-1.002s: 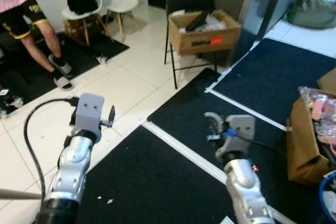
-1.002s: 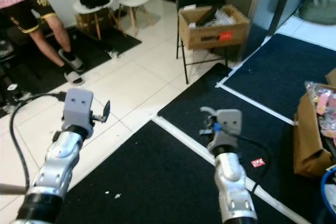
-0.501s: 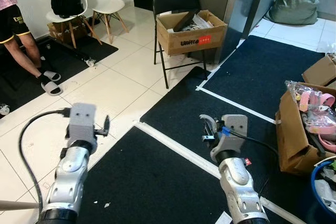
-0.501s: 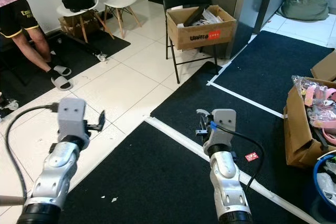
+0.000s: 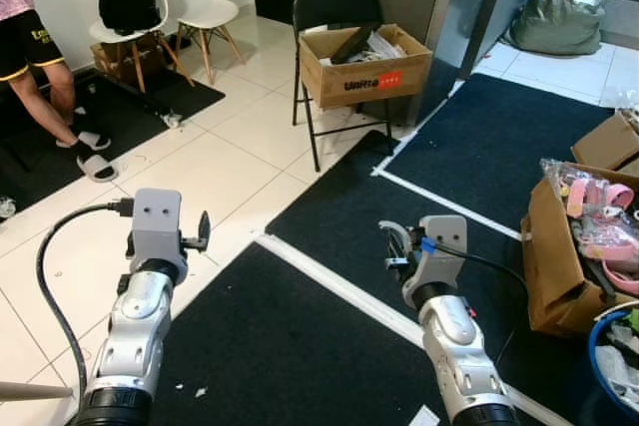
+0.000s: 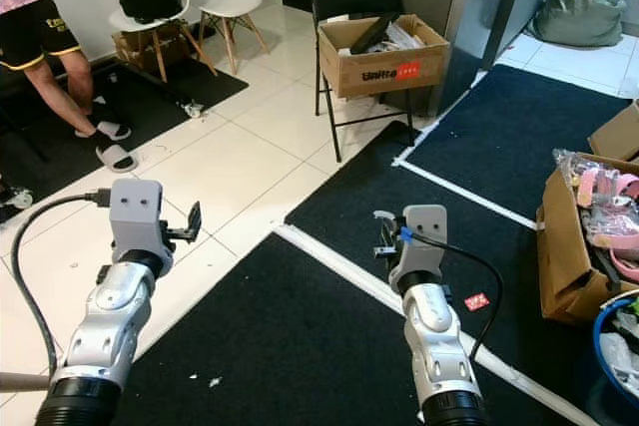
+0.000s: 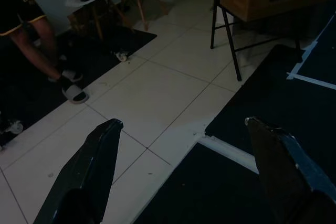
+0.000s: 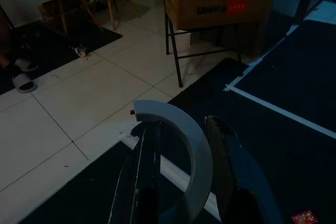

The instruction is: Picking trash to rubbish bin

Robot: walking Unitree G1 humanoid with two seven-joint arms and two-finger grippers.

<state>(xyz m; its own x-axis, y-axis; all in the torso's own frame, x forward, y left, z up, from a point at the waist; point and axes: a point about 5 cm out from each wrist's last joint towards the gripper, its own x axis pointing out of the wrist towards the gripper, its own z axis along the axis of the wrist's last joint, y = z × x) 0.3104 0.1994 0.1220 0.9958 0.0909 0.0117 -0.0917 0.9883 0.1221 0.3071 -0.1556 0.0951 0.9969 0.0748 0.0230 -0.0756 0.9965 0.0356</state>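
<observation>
Curved white plastic trash (image 8: 181, 145) is sitting pinched between the right gripper (image 5: 397, 246) fingers over the black mat (image 5: 329, 346); left gripper (image 7: 184, 145) is hanging wide. Loose pinching risks dropping it.

Two silver arms, grey box wrists; left arm (image 5: 135, 321) black cable loop; right arm (image 5: 454, 341) blue clip, black cable.

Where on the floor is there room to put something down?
The white tiles between the folding chair and the person's sandals are bare. So is the black mat between the two arms. It is crowded on the right, by the brown box of pink things and the blue bin.
</observation>
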